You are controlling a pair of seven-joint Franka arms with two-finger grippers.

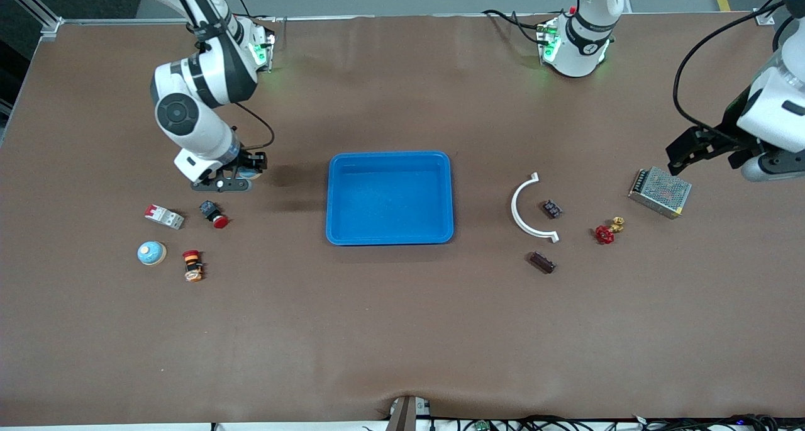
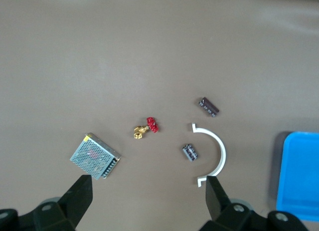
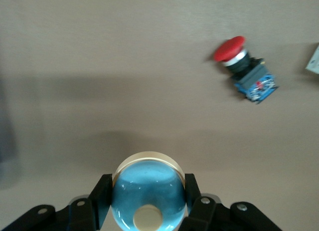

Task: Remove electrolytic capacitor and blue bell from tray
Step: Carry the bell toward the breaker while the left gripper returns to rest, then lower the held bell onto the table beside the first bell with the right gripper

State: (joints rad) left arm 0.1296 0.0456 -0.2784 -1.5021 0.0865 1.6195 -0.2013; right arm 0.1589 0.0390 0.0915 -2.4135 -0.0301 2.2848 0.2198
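My right gripper [image 3: 148, 191] is shut on a blue dome bell [image 3: 148, 188] with a cream rim, one finger on each side. In the front view that gripper [image 1: 244, 174] hangs low over the table between the blue tray [image 1: 390, 237] and a red push button [image 1: 214, 214]. A second blue bell [image 1: 151, 253] sits near the right arm's end. Two dark capacitors [image 1: 552, 209] [image 1: 543, 262] lie by a white arc [image 1: 527, 214]; the left wrist view shows them too [image 2: 191, 152] [image 2: 209, 106]. My left gripper [image 2: 147, 185] is open and empty, over the table near the metal power supply [image 1: 660, 192].
A white and red breaker [image 1: 164, 216] and a red-yellow button [image 1: 192, 264] lie near the second bell. A red and brass valve [image 1: 608, 231] sits between the capacitors and the power supply. The tray holds nothing.
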